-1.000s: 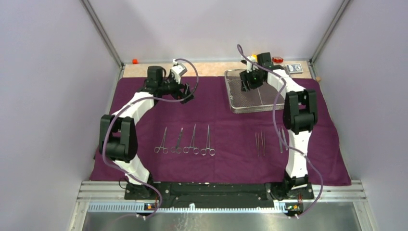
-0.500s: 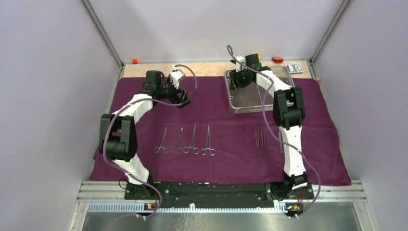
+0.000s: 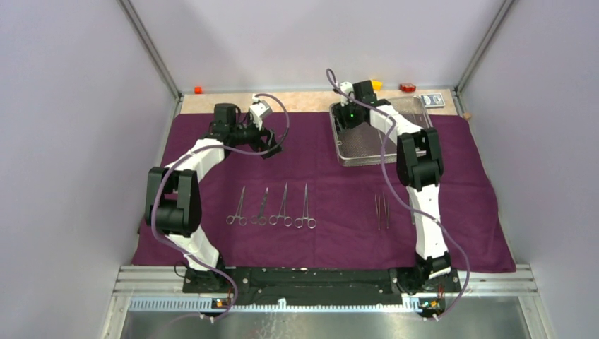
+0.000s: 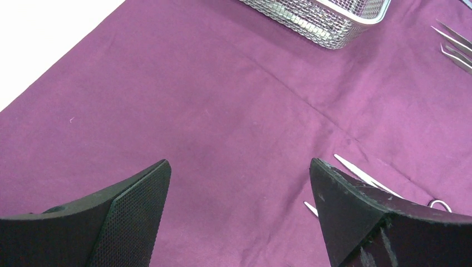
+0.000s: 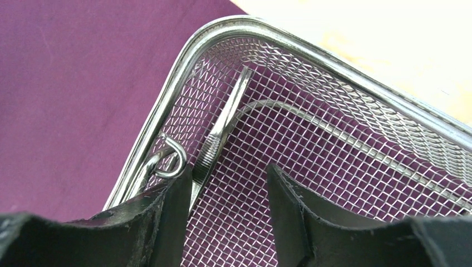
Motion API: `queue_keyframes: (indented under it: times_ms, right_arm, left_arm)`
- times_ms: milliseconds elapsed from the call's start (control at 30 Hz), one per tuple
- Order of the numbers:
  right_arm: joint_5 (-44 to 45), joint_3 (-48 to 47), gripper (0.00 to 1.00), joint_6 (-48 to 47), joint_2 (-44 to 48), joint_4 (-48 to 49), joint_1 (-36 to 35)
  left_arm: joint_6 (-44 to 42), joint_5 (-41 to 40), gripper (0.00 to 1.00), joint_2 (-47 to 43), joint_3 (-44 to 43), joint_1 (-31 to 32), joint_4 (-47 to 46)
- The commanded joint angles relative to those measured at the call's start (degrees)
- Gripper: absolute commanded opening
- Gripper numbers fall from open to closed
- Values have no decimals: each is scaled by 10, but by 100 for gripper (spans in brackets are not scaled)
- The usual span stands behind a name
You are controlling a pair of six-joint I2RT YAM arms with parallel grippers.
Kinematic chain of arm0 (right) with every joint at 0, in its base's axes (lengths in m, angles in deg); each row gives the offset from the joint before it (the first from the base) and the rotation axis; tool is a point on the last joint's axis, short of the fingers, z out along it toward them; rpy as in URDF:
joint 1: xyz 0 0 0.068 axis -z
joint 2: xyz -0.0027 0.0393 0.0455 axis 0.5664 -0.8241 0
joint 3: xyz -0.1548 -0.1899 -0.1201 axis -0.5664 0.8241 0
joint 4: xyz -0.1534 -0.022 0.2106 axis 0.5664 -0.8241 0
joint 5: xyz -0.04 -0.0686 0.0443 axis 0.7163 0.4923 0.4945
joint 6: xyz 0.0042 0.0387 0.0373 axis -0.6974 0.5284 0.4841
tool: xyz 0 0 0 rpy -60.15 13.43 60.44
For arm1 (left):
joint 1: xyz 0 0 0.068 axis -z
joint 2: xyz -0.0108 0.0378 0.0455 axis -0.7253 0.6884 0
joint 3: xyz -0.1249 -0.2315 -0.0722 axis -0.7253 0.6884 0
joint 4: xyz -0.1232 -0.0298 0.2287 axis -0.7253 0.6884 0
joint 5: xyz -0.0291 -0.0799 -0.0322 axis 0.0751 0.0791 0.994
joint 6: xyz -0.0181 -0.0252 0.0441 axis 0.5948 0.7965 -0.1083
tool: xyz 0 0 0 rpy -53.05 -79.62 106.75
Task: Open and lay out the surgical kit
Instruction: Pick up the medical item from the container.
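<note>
The dark purple cloth (image 3: 339, 191) lies spread flat over the table. The wire-mesh tray (image 3: 381, 145) stands on it at the back right. Several ring-handled clamps (image 3: 272, 208) lie in a row at centre left, and tweezers (image 3: 382, 210) lie at centre right. My right gripper (image 3: 348, 120) is open inside the tray's far-left corner. In the right wrist view it (image 5: 228, 169) hovers just above the mesh, with a steel tweezer (image 5: 222, 125) and a ring handle (image 5: 170, 161) beside its left finger. My left gripper (image 3: 272, 145) is open and empty above bare cloth (image 4: 222, 83).
A small orange block (image 3: 198, 90), a yellow block (image 3: 377, 85), a red block (image 3: 407, 87) and a blue-white card packet (image 3: 433, 100) sit on the tan strip behind the cloth. The left wrist view shows the tray (image 4: 323, 16) and clamp tips (image 4: 362, 172).
My right gripper has moved left along the tray's far side into its far-left corner. My left gripper has stayed almost in place.
</note>
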State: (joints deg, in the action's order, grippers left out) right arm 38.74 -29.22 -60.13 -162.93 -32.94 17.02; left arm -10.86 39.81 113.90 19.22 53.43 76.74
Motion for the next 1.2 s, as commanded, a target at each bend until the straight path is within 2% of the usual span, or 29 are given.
queue_keyframes:
  times_ms: [0,267,667,1167]
  right_arm:
    - [55,-7,50,-7,-15,10,-14]
    - [89,0,44,-6,4,-1,-9]
    - [78,-1,37,18,43,-6,19]
    - [9,15,39,42,50,23,24]
  left_arm:
    - [15,24,99,4,-8,-3,-23]
    - [16,29,99,1,-10,-3,-22]
    - [8,42,99,2,-11,-3,-21]
    - [13,57,99,3,-9,-3,-21]
